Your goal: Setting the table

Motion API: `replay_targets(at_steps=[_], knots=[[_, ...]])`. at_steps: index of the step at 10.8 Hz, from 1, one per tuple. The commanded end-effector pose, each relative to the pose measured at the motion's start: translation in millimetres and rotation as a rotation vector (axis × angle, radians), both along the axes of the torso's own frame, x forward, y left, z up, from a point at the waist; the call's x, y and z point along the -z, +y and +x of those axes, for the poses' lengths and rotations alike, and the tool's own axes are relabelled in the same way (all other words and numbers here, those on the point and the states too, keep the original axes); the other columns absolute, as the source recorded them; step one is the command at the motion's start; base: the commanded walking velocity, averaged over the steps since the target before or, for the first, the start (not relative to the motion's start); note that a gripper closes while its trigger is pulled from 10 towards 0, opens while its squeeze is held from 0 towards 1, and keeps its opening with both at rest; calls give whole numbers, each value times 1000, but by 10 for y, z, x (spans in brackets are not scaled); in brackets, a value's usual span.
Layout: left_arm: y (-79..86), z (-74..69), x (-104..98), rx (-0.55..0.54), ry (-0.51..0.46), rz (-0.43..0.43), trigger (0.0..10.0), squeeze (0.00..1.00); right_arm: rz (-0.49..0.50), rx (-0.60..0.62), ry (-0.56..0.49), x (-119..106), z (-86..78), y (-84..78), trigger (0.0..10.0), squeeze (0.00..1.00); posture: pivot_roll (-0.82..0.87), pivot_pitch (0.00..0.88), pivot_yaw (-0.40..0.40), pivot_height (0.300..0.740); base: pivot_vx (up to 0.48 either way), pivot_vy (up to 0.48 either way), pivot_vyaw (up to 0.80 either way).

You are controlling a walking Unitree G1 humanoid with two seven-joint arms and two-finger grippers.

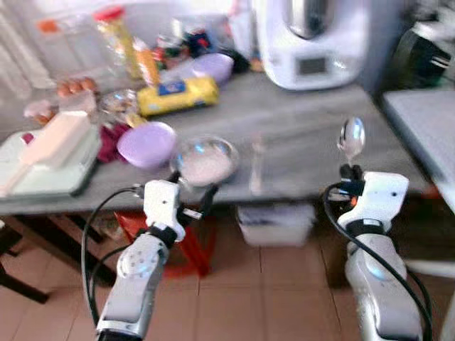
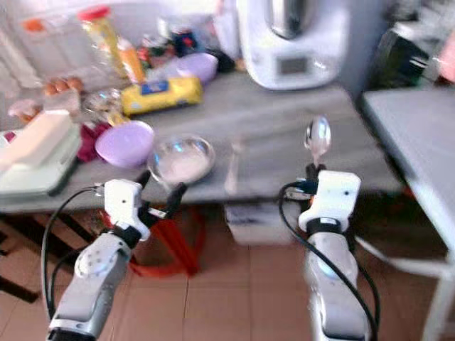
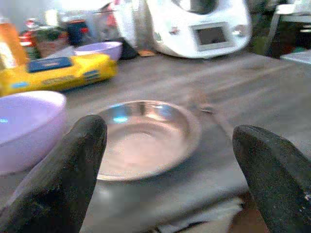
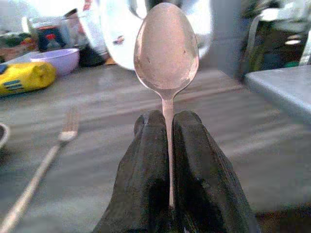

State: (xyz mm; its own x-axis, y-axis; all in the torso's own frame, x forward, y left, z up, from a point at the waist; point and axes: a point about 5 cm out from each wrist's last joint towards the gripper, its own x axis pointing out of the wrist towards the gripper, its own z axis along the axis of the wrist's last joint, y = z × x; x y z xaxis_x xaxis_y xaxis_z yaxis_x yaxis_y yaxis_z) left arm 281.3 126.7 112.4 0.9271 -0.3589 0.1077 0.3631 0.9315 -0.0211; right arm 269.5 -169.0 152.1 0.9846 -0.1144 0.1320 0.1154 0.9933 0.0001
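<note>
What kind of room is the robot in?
Most likely a home kitchen. A grey table carries a white kitchen machine, a metal bowl, a fork and a yellow packet. The right gripper holds a spoon.

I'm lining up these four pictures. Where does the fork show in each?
Left eye view: fork on the grey table, right of the metal bowl.
Right eye view: fork again right of the bowl.
Left wrist view: blurred, just past the bowl's rim.
Right wrist view: fork lying left of the spoon.
Shared landmark: the yellow packet.
</note>
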Motion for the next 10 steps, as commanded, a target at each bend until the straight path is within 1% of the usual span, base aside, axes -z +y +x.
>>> replay_targets(at_steps=[1, 3, 4, 6, 7, 8, 9, 10], knots=[[63, -6, 4, -10, 7, 10, 10000, 0, -1, -25, -22, -53, 5, 73, 10000, 0, -107, 92, 139, 740, 375, 0, 0], [81, -48, -41, -11, -23, 2, 10000, 0, -6, -28, -30, -74, 14, 69, 10000, 0, -109, 91, 139, 740, 0, 0, 0], [108, -85, -49, -3, -36, 26, 10000, 0, -10, -27, -37, -89, 13, 67, 10000, 0, -109, 90, 138, 740, 0, 0, 0], [256, -228, -4, 9, -25, 53, 10000, 0, -7, -23, -43, -110, 9, 60, 10000, 0, -107, 91, 138, 740, 0, 0, 0], [303, -251, 7, 10, -18, 51, 10000, 0, -5, -22, -41, -110, 9, 53, 10000, 0, -101, 97, 136, 740, 0, 0, 0], [311, -260, 10, 19, -13, 62, 10000, 0, 7, -19, -34, -103, 11, 40, 10000, 0, -98, 99, 136, 740, 0, 0, 0], [328, -290, 10, 45, -16, 83, 10000, 0, 42, -8, -18, -90, 23, 10, 10000, 0, -97, 100, 136, 740, 0, 0, 0], [317, -316, 17, 91, -14, 75, 10000, 0, 58, 3, -10, -85, 37, -19, 10000, 0, -97, 100, 136, 740, 0, 0, 0]])
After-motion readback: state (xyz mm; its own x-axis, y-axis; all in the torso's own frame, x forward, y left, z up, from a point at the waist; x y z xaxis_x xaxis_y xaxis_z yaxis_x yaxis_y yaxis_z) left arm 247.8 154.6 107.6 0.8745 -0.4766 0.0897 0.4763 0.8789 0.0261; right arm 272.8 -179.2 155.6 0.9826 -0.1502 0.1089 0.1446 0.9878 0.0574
